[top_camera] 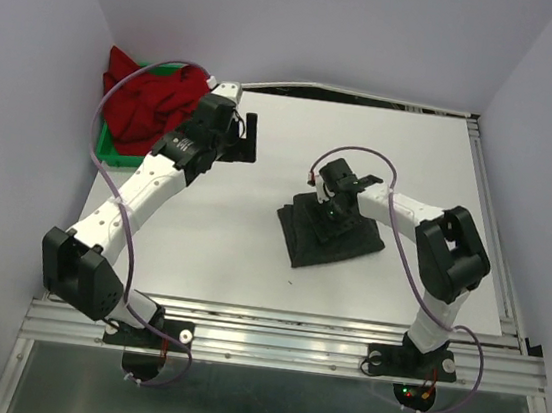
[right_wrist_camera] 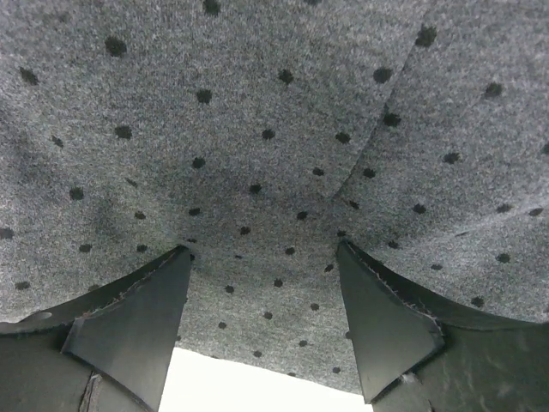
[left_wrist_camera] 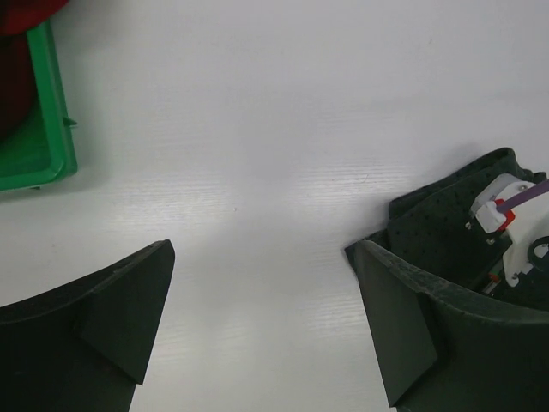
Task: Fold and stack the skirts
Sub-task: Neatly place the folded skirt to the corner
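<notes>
"Near the middle of the counter (top_camera: 250, 254), is that dark bundle one of the skirts?"

"Yes, that's the charcoal dotted skirt (top_camera: 331, 235). It lies as a compact folded packet, roughly square, flat on the surface. I'd judge its folding done, or very nearly so."

"And the right hand (top_camera: 336, 212)?"

"It's low over the packet with its fingers spread wide. From its wrist camera the dotted cloth fills the view beyond the fingers, with a fold edge running across it, and nothing is pinched between them. Whether the tips touch the cloth, I cannot tell."

"What about the left hand (top_camera: 247, 141)?"

"That one is also spread apart and holding nothing. It hangs above bare counter, between the packet and the far left corner."

"So where's the red skirt (top_camera: 153, 101)?"

"Heaped and unfolded, in and over the green bin (top_camera: 111, 153) in that far left corner, well apart from the dark one."

"How far along, then?"

"About halfway, by my reckoning. One skirt is folded. The red one has yet to be taken out, spread, folded and laid on the dark packet, so no stack exists yet."
</notes>
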You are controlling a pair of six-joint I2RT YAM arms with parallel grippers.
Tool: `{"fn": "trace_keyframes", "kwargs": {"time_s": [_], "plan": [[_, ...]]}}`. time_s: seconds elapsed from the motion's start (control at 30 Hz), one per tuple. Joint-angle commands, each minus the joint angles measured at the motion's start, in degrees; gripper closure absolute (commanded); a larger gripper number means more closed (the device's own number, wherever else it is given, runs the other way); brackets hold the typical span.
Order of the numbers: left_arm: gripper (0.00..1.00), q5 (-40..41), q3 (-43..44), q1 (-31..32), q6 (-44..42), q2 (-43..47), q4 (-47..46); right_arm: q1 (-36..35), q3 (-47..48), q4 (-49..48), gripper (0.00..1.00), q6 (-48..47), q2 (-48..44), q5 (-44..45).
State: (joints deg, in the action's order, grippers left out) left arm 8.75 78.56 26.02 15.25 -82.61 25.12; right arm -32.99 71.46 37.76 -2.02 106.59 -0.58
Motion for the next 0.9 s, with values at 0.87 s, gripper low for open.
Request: {"fn": "trace_keyframes", "kwargs": {"time_s": [0.87], "plan": [[0.02, -12.4, -14.9, -1.9, -13.8, 16.2, -5.2, 58.0, -24.0, 2.5, 0.25, -36.3, -9.6, 5.3]]}}
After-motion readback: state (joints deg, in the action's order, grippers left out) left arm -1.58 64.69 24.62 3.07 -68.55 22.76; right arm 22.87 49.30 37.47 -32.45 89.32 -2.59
